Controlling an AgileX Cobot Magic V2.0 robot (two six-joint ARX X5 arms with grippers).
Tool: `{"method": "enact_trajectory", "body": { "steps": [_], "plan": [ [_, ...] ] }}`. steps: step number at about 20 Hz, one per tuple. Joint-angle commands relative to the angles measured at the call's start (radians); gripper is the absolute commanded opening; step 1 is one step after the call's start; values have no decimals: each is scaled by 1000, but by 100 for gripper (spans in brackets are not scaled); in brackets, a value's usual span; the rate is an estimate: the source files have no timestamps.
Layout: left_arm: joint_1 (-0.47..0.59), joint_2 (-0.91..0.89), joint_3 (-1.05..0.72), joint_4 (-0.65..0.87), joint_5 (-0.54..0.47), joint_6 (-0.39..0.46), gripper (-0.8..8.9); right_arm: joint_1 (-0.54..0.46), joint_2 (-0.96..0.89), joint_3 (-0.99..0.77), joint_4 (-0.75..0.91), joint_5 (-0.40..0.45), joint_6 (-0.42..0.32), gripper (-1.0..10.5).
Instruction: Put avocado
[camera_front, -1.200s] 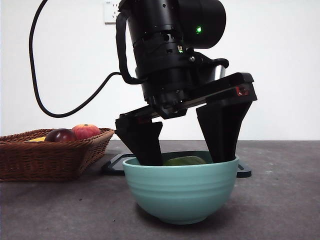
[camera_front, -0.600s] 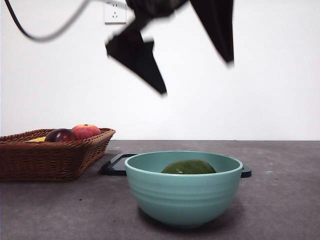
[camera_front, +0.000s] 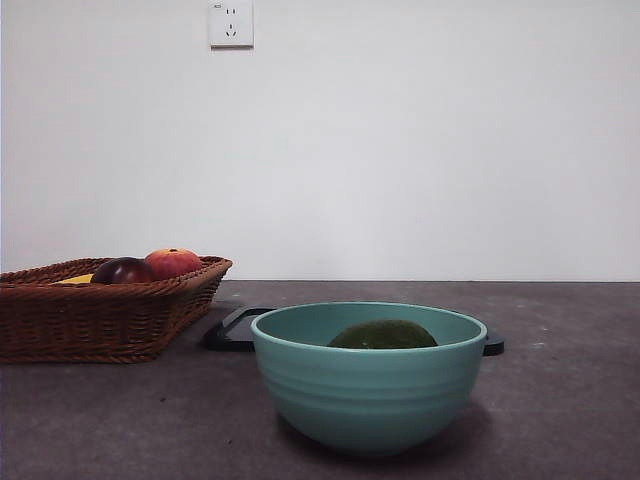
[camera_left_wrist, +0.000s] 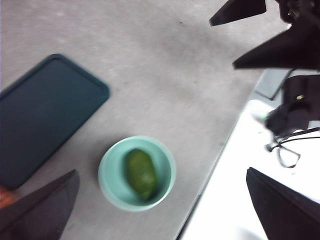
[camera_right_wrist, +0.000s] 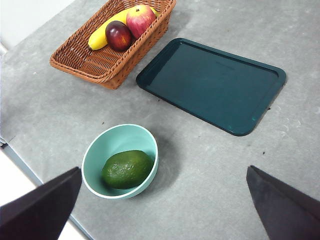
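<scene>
front view: the arm that was over the pale teal ceramic bowl (camera_front: 368, 375) a second ago is gone, and i'm seeing the dark green bumpy avocado (camera_front: 383, 335) sitting inside, so placement looks done. left wrist view: left end effector (camera_left_wrist: 160, 210) is hanging wide and empty high above the grey surface (camera_left_wrist: 165, 70). right wrist view: right end effector (camera_right_wrist: 162, 210) is waiting wide, empty.

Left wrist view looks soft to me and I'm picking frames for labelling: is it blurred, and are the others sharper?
Left wrist view: smeared, the avocado and bowl have soft edges, bright washout beside the table. Right wrist view: crisp, the basket weave and tray edges are clear. Front view: sharp, evenly lit, soft shadow under the bowl.
</scene>
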Motion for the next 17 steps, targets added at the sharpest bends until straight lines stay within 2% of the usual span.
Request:
{"method": "enact_trajectory", "body": {
  "steps": [1,6,9,17],
  "plan": [
    [-11,-58,-42,-16,-61,-26,530,5,3,16,9,-5,-3,572],
    [-11,-319,-296,65,-145,-77,530,5,3,16,9,-4,-3,572],
    [-11,-489,-431,143,-148,-119,530,5,3,16,9,-4,-2,572],
    [-11,-717,-488,79,-148,-129,530,6,41,16,19,-20,84,572]
  ]
}}
